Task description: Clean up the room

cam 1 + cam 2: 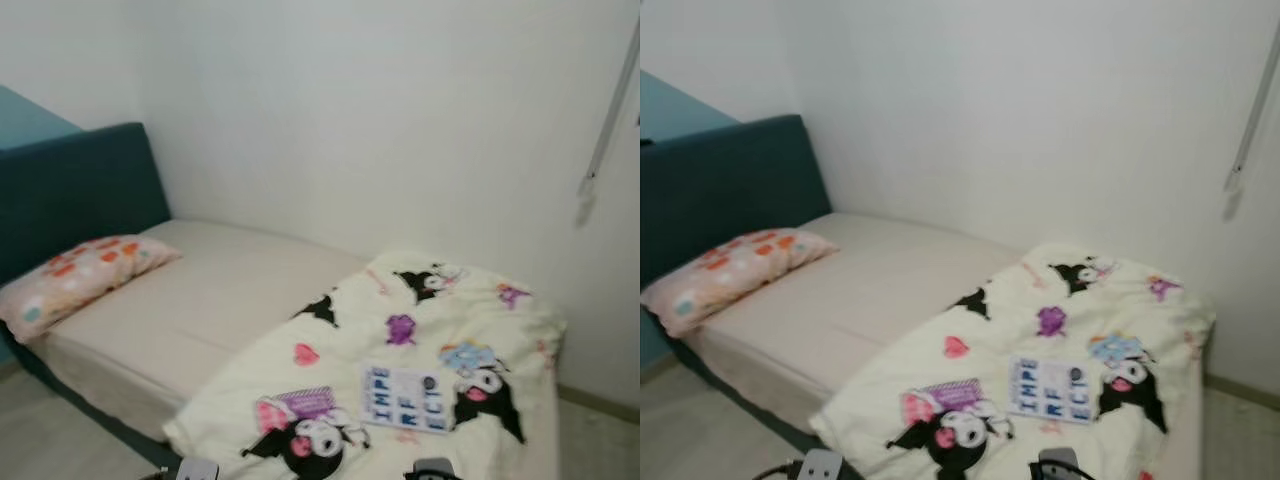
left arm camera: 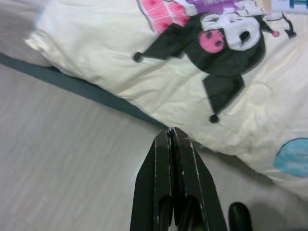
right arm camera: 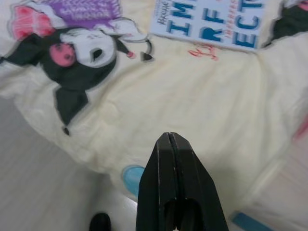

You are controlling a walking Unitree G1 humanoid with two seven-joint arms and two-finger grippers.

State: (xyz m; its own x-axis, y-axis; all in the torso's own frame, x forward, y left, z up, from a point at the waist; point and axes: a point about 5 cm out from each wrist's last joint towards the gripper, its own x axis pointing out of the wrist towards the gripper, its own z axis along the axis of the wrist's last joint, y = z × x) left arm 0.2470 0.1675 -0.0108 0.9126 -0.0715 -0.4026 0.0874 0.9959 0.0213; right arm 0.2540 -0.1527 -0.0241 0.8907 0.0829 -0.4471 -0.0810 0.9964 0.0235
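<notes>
Blanket: cream quilt [image 1: 400,370] printed with black cartoon characters, hearts and purple shapes, bunched over the foot half of the bed, its edge drooping toward the floor
Bed: bare beige mattress [image 1: 200,300] on a dark teal frame, against the white wall [image 1: 380,120]
Pillow: pink patterned pillow [image 1: 80,278] at the head end by the teal headboard [image 1: 70,190]
Left gripper: [image 2: 171,132] 2 fingers pressed together, empty, over the pale floor [image 2: 62,159] just beside the quilt's hanging edge
Right gripper: [image 3: 169,136] fingers closed, empty, above the quilt
</notes>
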